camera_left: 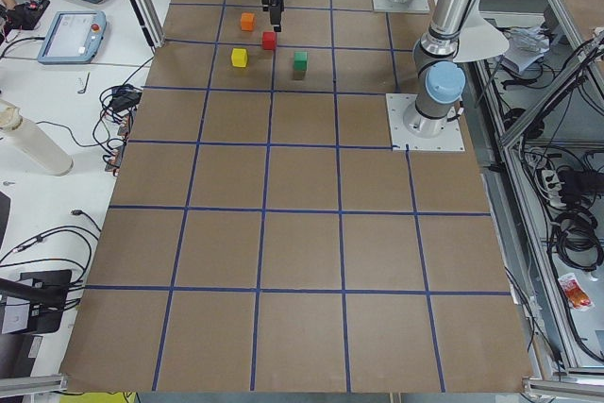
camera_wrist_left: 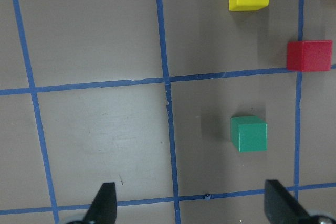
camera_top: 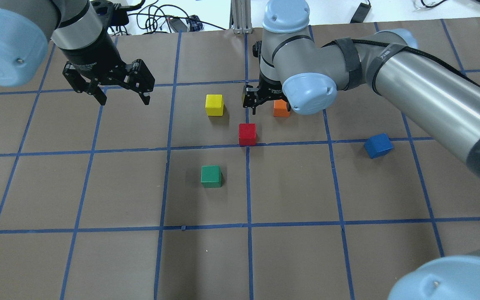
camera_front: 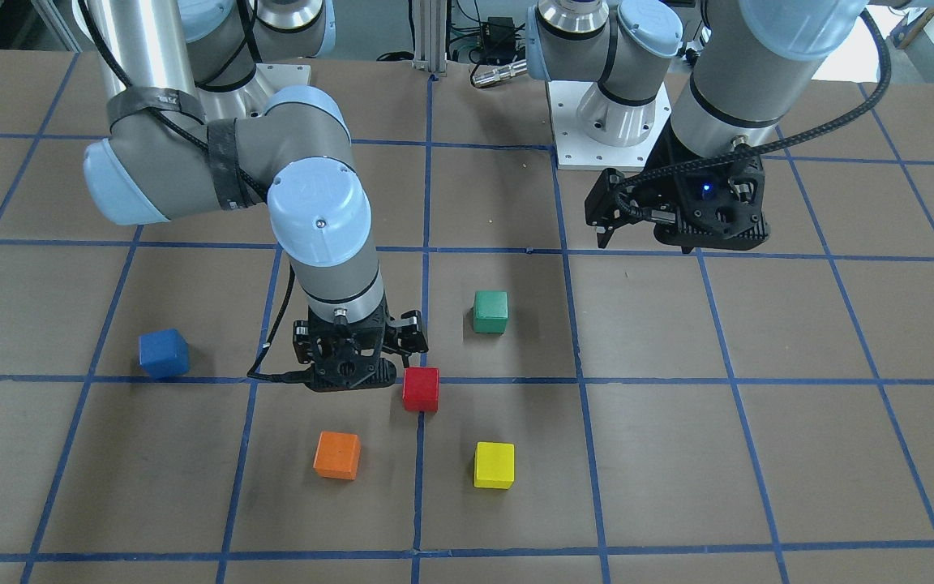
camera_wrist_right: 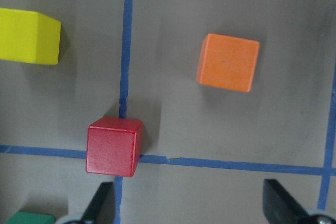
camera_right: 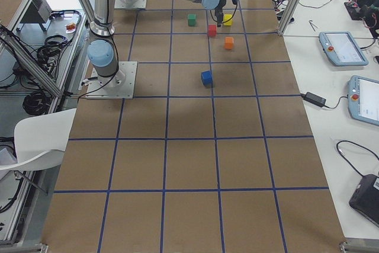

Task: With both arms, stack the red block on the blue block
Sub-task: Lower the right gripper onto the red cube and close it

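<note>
The red block (camera_front: pixel 421 389) sits on the brown table on a blue tape crossing; it also shows in the overhead view (camera_top: pixel 247 134) and in the right wrist view (camera_wrist_right: pixel 114 146). The blue block (camera_front: pixel 164 354) (camera_top: pixel 378 145) lies alone, tilted, well off to the robot's right. My right gripper (camera_front: pixel 351 375) (camera_wrist_right: pixel 189 208) is open and empty. It points down above the table just beside the red block, between it and the orange cube. My left gripper (camera_top: pixel 123 98) (camera_wrist_left: pixel 191 208) is open and empty, hovering high at the far left, away from all cubes.
An orange cube (camera_front: pixel 337 455), a yellow cube (camera_front: pixel 494 465) and a green cube (camera_front: pixel 490 312) stand around the red block. The right arm's wrist (camera_top: pixel 308 93) overhangs the orange cube in the overhead view. Blue tape lines grid the table.
</note>
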{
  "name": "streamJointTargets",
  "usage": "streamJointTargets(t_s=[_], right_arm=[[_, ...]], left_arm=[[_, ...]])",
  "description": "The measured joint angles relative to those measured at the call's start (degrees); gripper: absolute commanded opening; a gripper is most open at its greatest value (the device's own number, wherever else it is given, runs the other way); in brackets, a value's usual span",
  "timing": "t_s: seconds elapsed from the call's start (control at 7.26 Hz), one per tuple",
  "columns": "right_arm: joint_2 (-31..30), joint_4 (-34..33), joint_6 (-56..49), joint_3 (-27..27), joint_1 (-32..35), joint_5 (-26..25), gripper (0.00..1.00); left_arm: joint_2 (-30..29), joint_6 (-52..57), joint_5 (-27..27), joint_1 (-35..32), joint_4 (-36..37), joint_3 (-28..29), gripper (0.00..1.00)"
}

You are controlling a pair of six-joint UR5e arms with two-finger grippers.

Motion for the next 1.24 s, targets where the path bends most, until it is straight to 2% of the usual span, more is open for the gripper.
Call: streamJointTargets(t_s=[0.69,0.96,1.1,1.24], right_arm=[[7.35,-7.00,2.16,0.00,3.32,4.43,1.00],[8.63,-7.13,2.25,0.33,3.45,5.28,1.00],[8.80,-7.02,2.29,0.44,3.48,5.35,0.89],[8.91,-7.07,2.31,0.51,3.48,5.39,0.46]], left_arm=[[0.02,1.84,2.26,0.14,0.28,-0.71,1.00],[0.13,1.90,2.14,0.15,0.52,-1.29,1.00],[0.15,1.87,2.12,0.13,0.55,-1.35,1.00],[0.15,1.86,2.13,0.10,0.57,-1.38,1.00]])
